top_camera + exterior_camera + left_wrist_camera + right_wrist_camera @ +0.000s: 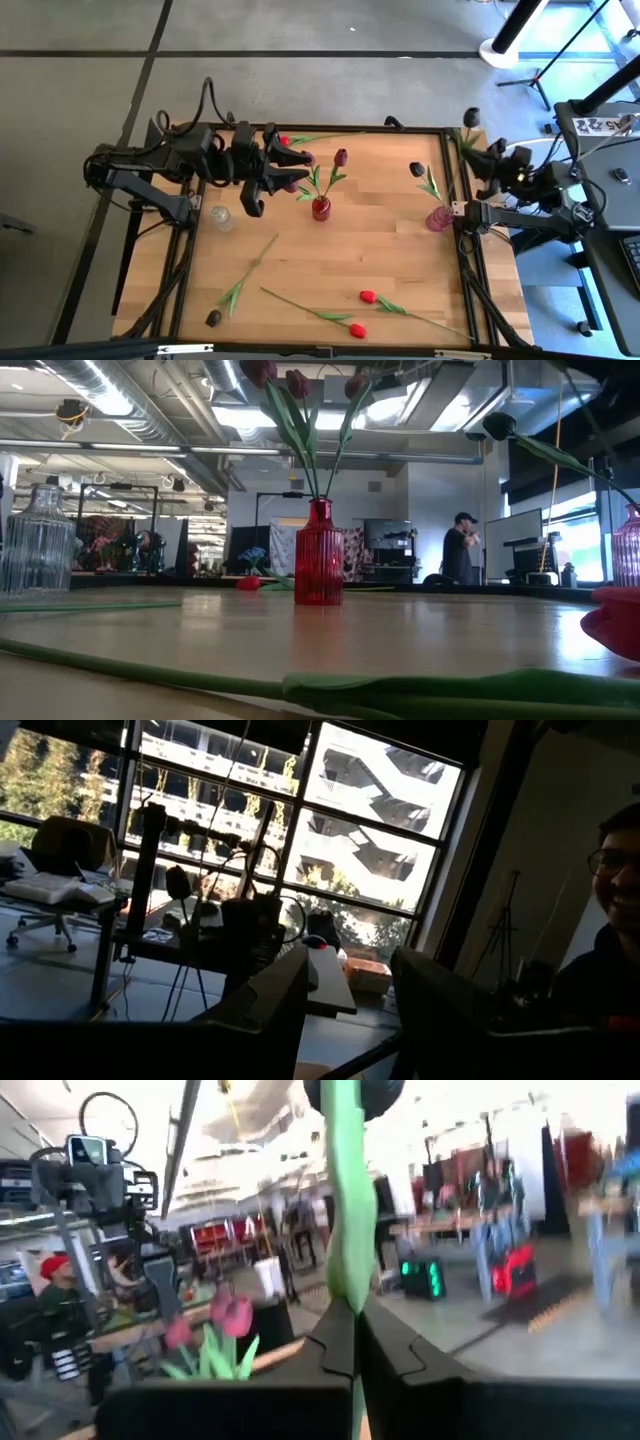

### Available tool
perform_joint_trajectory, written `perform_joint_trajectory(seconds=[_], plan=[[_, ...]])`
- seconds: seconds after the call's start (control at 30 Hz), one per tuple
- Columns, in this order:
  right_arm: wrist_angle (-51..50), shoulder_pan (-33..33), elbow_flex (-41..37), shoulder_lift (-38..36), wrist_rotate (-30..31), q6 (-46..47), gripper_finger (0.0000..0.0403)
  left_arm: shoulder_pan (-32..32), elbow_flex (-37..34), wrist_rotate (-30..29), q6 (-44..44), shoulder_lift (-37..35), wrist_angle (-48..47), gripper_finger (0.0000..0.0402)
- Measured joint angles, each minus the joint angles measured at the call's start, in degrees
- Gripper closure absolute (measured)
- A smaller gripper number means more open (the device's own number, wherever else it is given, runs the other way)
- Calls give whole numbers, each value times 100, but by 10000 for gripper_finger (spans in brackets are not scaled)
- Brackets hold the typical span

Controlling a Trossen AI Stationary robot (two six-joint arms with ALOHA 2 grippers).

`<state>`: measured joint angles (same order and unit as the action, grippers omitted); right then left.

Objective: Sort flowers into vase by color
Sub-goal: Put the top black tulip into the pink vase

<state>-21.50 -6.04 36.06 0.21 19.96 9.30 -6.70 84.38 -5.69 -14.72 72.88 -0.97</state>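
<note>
The right gripper [352, 1330] is clamped shut on the green stem of a near-black tulip [350, 1200], gripping low so the dark bud stands above the fingers. In the high view that bud [472, 116] sits past the table's far right corner, near the pink vase [438, 219], which already holds one dark bloom [417, 170]; carrying the stem upright probably readies it to be lowered into that neck. The left gripper [262, 172] hovers over the far left of the table, its fingers [270, 1005] parted and holding nothing, just beside the red vase [320, 208], where maroon tulips [341, 157] stand. From there it looks free to take the next flower. A clear glass vase [221, 218] stands empty near the left edge. Still on the wooden table [380, 255] lie two bright red tulips [367, 296] near the front edge, a dark tulip [214, 318] at the front left, and another red one [285, 140] along the far edge.
</note>
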Motion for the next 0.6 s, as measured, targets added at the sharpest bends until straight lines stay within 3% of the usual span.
perform_joint_trajectory(seconds=[0.2,0.37,0.5,0.6], plan=[[-2594,-12,955,2,358,1124,403,2,0,-2,150,0,-13,257],[-3235,-456,1433,2,947,1054,403,25,0,-2,319,0,-33,257],[-3637,-1395,1254,2,344,1584,403,70,0,-11,317,0,-33,257],[-3263,-2227,1155,2,-417,1335,403,68,0,-13,315,0,-33,257]])
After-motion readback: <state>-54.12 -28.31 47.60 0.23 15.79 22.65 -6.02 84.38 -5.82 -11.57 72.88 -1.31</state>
